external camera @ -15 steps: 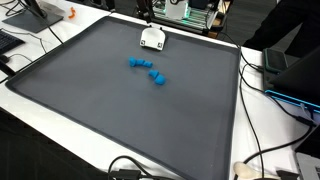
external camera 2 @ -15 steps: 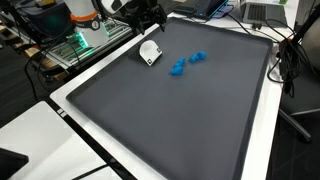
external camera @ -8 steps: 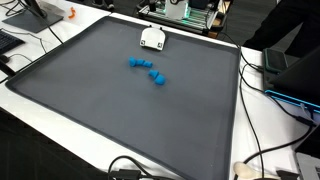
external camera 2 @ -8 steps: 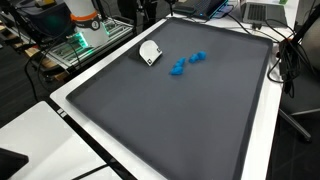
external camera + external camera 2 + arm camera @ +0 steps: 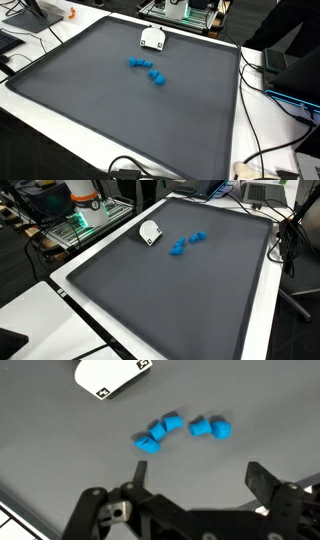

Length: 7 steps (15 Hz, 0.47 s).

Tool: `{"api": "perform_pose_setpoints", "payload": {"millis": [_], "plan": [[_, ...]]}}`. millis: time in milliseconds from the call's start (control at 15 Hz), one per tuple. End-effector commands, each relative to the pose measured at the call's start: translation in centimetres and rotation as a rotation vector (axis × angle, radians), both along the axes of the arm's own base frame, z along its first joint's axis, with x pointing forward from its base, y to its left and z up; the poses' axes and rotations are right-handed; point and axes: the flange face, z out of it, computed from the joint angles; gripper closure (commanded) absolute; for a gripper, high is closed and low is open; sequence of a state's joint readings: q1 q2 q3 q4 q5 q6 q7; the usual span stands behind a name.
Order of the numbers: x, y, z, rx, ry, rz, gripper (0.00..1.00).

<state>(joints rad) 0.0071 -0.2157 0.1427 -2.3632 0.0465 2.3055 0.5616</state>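
Several small blue blocks lie in a loose cluster on the dark grey mat, seen in both exterior views (image 5: pixel 148 70) (image 5: pixel 186 242) and in the wrist view (image 5: pixel 180 431). A white card with black markers lies near the mat's far edge (image 5: pixel 152 38) (image 5: pixel 149 232) (image 5: pixel 112 374). My gripper (image 5: pixel 196 478) is open and empty, high above the mat, with the blue blocks just beyond its fingertips in the wrist view. The gripper does not show in the exterior views.
The dark mat (image 5: pixel 110 110) (image 5: pixel 180 300) covers a white table. Cables and a laptop lie along one side (image 5: pixel 275 70). An equipment rack with green boards stands behind the table (image 5: pixel 85 220). An orange object sits at a corner (image 5: pixel 71 14).
The gripper, visible above the white card one second ago, has risen out of both exterior views. The blocks and card have not moved.
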Motion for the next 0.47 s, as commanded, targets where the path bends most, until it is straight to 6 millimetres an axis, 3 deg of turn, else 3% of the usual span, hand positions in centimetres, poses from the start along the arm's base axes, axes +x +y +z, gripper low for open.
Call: {"api": "perform_pose_setpoints", "payload": {"millis": [0, 200, 267, 400], "plan": [[2.3, 1.4, -0.3, -0.039, 0.009, 0.145, 0.0], [3.7, 2.3, -1.0, -0.063, 0.024, 0.258, 0.0], [2.7, 1.7, -0.3, -0.034, -0.001, 0.19, 0.0], [3.4, 2.1, -0.9, -0.039, 0.006, 0.227, 0.0]]}}
